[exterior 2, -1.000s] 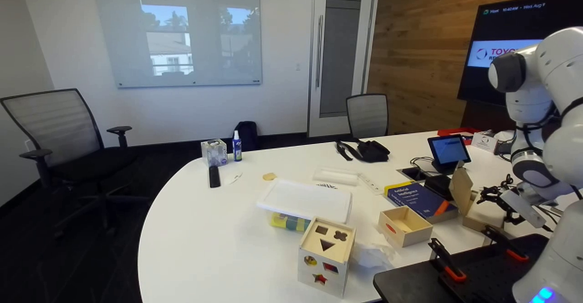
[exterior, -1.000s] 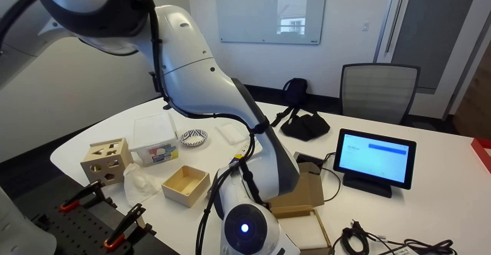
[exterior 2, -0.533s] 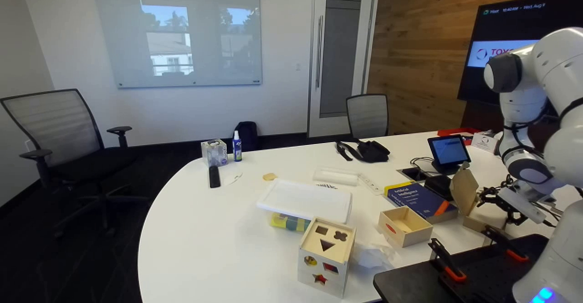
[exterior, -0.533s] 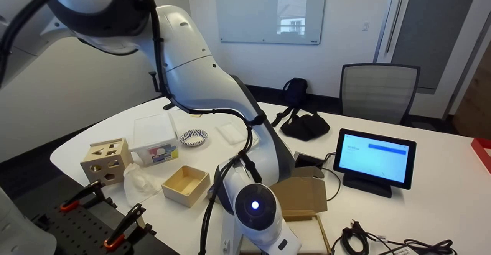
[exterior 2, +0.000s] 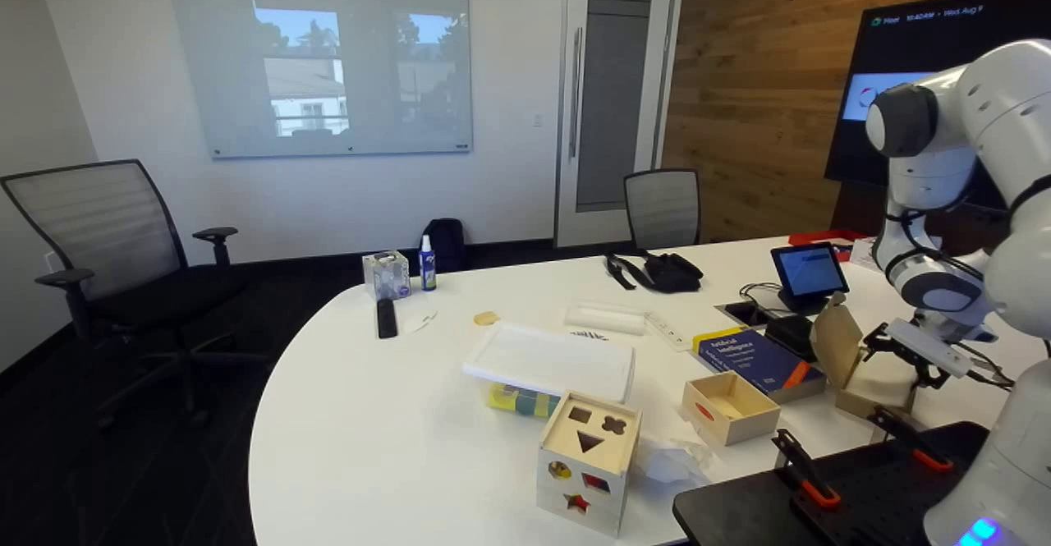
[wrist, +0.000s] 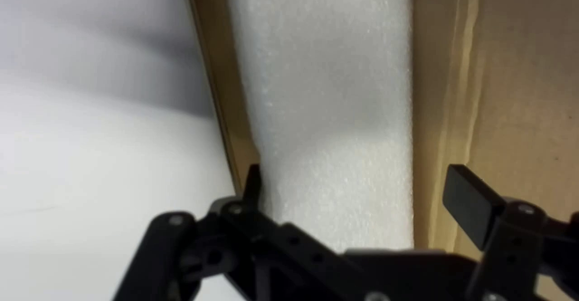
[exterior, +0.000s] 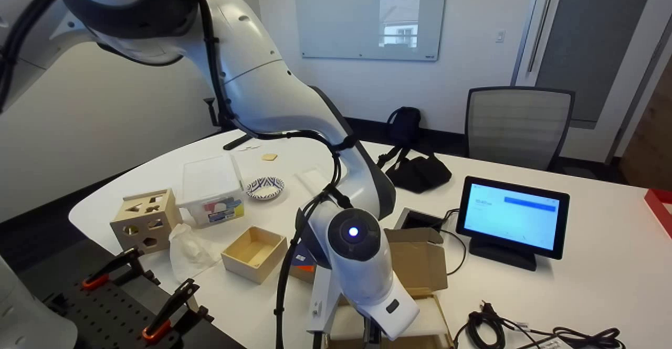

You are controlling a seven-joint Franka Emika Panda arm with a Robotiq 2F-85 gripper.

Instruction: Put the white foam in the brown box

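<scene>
And there's your gripper [wrist: 357,188], released, fingers spread wide, poised over the brown box [wrist: 230,88]! Where's the white foam [wrist: 334,88]? Inside that box, laid out lengthwise, running straight through the gap between your fingertips [wrist: 472,206]. You've got one finger right at the foam's edge, by the box wall, and the opposite one out past the foam, over brown cardboard near the fold. Is that first finger touching? From this angle you can't tell.

Just beside your gripper, in both exterior views, stands the raised lid [exterior: 417,260]. On the far side of it from your gripper, the tablet [exterior: 512,215] glows away on its stand. Near your gripper lies the blue book [exterior 2: 751,357], and past that, a little farther off, sits the open-topped wooden box [exterior 2: 731,406]. Black cable [exterior: 479,317] lies coiled on the table just beyond the cardboard. And well apart from your gripper: the shape-sorter cube [exterior 2: 587,460], the lidded plastic bin [exterior: 210,178] and the patterned bowl [exterior: 265,188].
</scene>
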